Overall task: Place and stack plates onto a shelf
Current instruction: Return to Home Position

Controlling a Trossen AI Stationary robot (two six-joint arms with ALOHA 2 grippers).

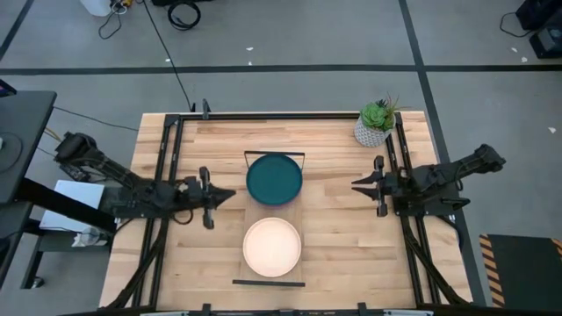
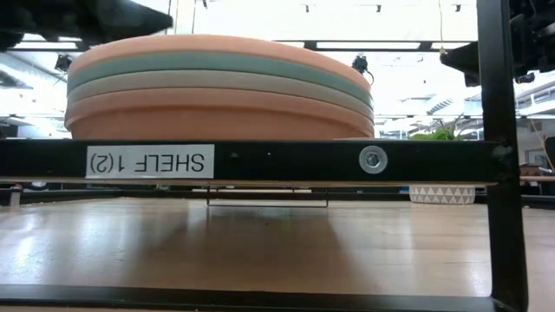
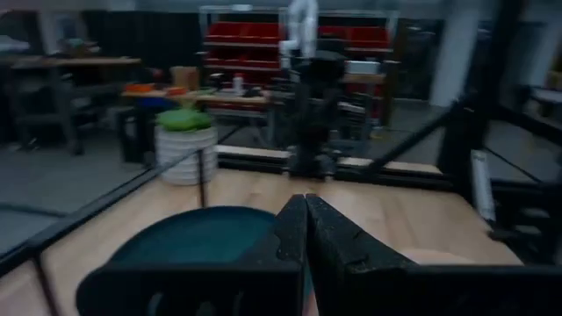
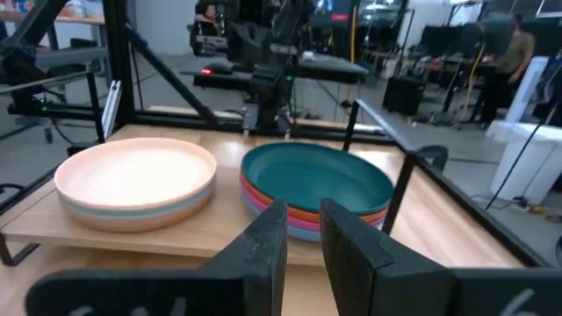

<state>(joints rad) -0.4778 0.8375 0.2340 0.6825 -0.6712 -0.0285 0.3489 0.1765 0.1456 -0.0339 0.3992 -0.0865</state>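
The right gripper [image 4: 303,208], fingers slightly parted and empty, hangs beside the shelf [image 4: 176,239]. On it, the cream-topped stack [image 4: 136,171] and the teal-topped stack [image 4: 316,175] look complete. Beyond, the left gripper [image 1: 230,195] is clenched on nothing, so no stacking seems left.

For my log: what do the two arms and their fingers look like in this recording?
Both arms are black, built of chunky jointed links. The left gripper and the right gripper each end in two matte black fingers, flat-sided and tapering towards the tip, with a slightly rough surface in the wrist views. No markings show on either arm, but a loose cable loops beside the left wrist.
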